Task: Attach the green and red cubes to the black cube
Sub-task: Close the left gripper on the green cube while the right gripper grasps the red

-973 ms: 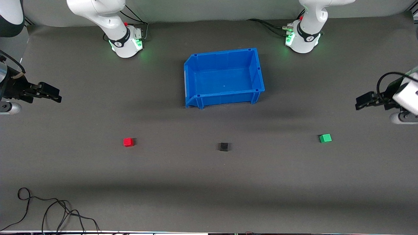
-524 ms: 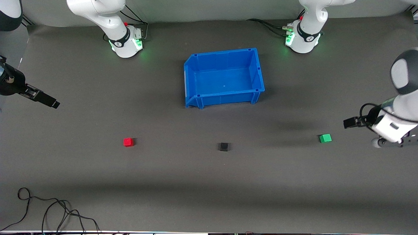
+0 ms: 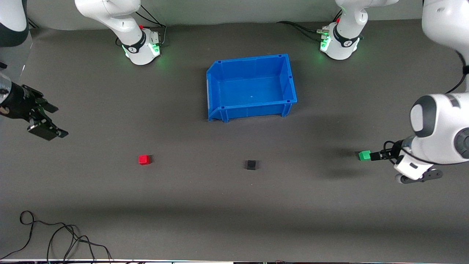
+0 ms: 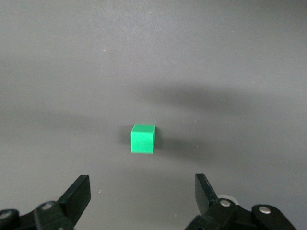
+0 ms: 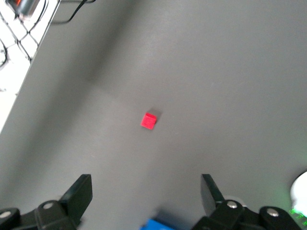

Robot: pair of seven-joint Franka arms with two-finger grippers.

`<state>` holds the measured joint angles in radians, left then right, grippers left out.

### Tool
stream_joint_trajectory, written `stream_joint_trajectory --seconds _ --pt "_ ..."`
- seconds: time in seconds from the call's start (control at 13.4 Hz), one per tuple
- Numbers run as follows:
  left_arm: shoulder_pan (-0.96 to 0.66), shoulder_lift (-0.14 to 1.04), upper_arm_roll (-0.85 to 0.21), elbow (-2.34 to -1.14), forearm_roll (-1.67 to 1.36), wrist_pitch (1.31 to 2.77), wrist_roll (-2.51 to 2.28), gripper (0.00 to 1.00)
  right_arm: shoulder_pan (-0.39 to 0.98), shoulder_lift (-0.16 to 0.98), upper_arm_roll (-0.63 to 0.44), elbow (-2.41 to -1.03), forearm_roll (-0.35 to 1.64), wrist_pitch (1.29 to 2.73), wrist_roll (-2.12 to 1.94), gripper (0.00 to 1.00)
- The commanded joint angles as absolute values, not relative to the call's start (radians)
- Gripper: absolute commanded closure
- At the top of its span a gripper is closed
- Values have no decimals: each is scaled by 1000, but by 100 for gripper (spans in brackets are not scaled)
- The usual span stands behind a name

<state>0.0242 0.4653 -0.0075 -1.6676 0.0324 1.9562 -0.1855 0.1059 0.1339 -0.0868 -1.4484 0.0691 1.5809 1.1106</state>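
The right gripper [image 3: 45,119] hung wide-jawed near the bench's [image 3: 234,205] edge. Along one row, well apart, sat the red cube [image 3: 144,160], black cube [image 3: 251,165] and green cube [image 3: 364,155]; the left gripper [image 3: 377,156] hovered above the green, jaws wide.

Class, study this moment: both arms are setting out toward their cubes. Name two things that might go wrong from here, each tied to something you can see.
1. The left gripper, open, is coming down above the green cube; a finger may nudge it away instead of straddling it.
2. The black cube barely stands out from the grey mat, so alignment may miss it.
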Motion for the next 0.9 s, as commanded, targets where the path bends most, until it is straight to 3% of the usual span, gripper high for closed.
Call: stream_joint_trajectory --seconds 0.0,0.37,0.45,0.6,0.82 --pt "28 541 -6 -1675 51 2040 -216 4 107 218 -90 -1408 141 1600 1245 0" --pt "52 560 -5 -1844 51 2288 -213 6 104 345 -94 -1512 270 1767 1312 0" --pt "57 564 -6 -1845 51 2289 -213 6 104 348 -94 -1578 291 1837 1312 0" --pt "52 577 -5 -1848 52 2290 -213 19 110 348 -92 -1720 324 2019 1310 0" --pt "48 604 -5 -1848 90 2293 -210 19 150 422 -89 -1839 362 2236 1295 0"
